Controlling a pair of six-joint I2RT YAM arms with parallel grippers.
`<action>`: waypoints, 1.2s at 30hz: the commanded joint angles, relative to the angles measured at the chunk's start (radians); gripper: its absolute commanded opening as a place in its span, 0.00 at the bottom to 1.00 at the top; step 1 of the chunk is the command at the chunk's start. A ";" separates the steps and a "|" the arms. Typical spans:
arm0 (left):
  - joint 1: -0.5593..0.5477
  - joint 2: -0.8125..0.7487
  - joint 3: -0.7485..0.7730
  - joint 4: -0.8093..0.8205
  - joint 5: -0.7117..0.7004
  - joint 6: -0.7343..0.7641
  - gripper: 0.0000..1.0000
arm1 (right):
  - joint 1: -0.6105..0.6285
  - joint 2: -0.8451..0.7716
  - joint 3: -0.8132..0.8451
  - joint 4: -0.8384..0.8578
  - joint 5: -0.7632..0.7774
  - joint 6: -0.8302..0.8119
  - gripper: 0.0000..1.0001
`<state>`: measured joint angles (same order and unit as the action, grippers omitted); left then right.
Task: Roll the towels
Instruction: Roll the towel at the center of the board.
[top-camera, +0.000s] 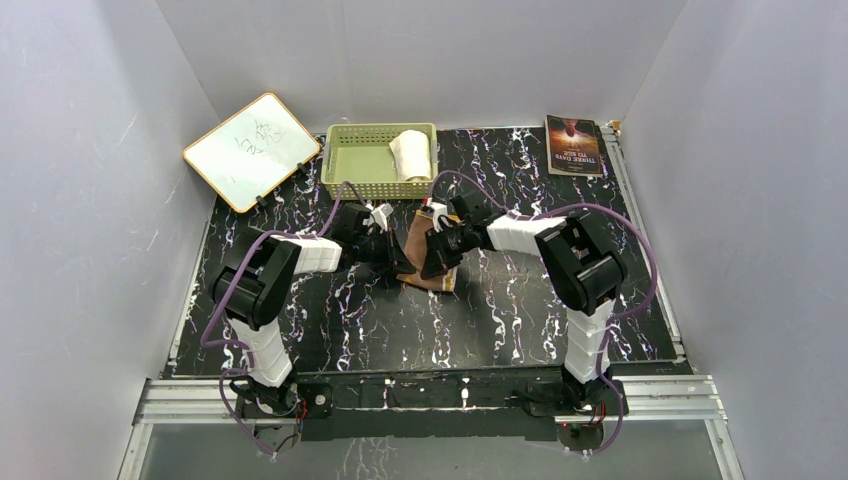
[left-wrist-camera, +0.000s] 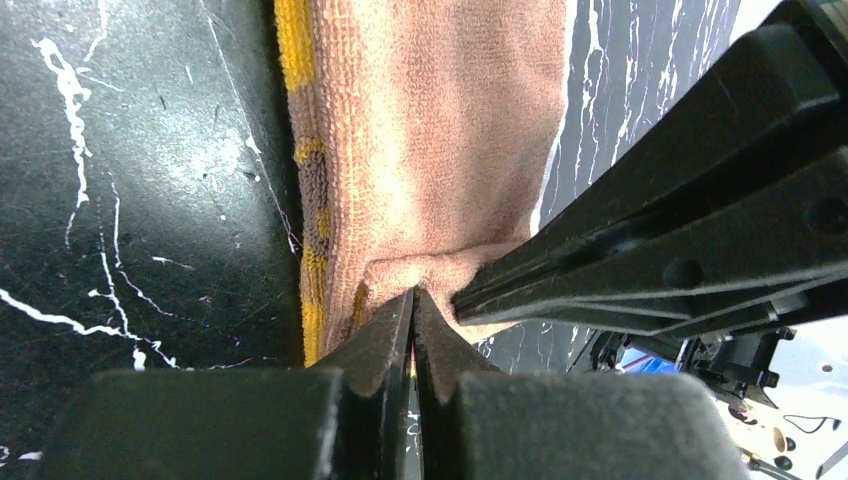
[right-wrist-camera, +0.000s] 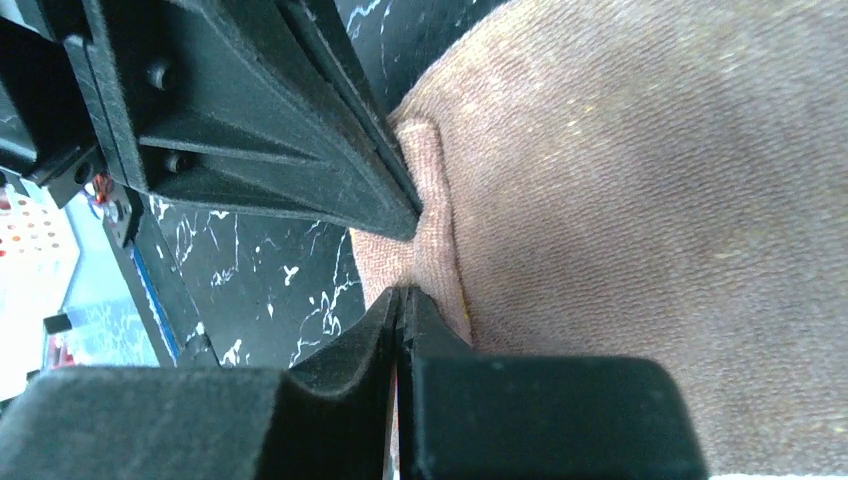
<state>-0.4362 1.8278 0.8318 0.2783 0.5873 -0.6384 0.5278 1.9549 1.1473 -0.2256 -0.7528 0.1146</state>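
Top view: we count two towels. White towel (top-camera: 411, 155) sits rolled in the one basket (top-camera: 350, 165). Brown towel (top-camera: 440, 277) lies mid-tabletop (top-camera: 520, 310), mostly hidden by both arms. One whiteboard (top-camera: 250, 150), one book (top-camera: 573, 146).

Left wrist: left end effector (left-wrist-camera: 413, 297) is pinched tight on the brown towel's edge. Yellow shows along the hem, the rest is cut off.

Right wrist: right end effector (right-wrist-camera: 400, 295) is clamped on the same fold, just beside the left one.
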 joint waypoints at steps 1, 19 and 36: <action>-0.006 0.061 -0.029 -0.113 -0.132 0.075 0.00 | -0.064 -0.009 -0.086 0.149 -0.035 0.055 0.00; -0.006 0.085 -0.005 -0.164 -0.152 0.097 0.00 | -0.121 -0.286 -0.386 0.228 0.269 0.136 0.00; -0.006 0.098 0.038 -0.211 -0.120 0.124 0.00 | 0.492 -0.457 -0.366 0.307 1.108 -0.300 0.57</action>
<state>-0.4404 1.8580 0.8909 0.2085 0.6064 -0.5861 0.9707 1.4349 0.7876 0.0074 0.1684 0.0116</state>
